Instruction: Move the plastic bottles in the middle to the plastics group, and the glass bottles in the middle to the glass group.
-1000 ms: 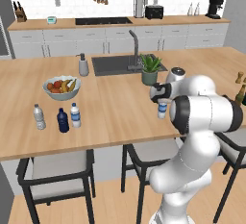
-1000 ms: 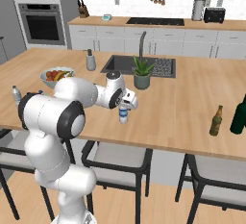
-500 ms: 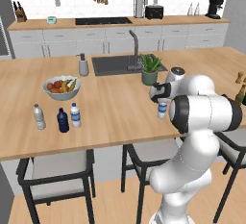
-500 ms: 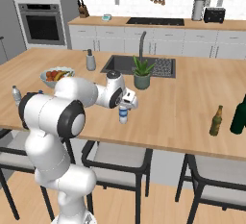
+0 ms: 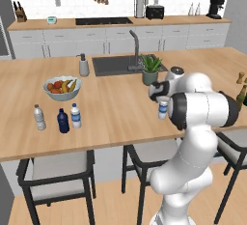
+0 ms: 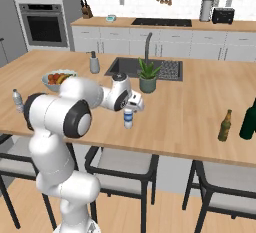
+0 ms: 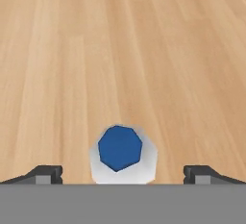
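Hovering over a water bottle [image 7: 122, 153] near the tabletop's [image 5: 116, 108] front edge, the hand [image 7: 122, 175] stood with its fingers spread wide, one on each side of the cap and touching nothing. Against the pictures of a second before, arm and hand had shifted a little, but the bottles all sat as they were, so the grasp was judged not yet begun. The other water bottle [image 5: 75, 115] already stood by the navy bottle [image 5: 63, 121] and the grey-labelled bottle [image 5: 39, 117] toward the tabletop's left end. The olive-brown bottle [image 6: 225, 125] stood just beside the blackish-green one [image 6: 248, 117] near the right end. By that reckoning, one water bottle remained to move.
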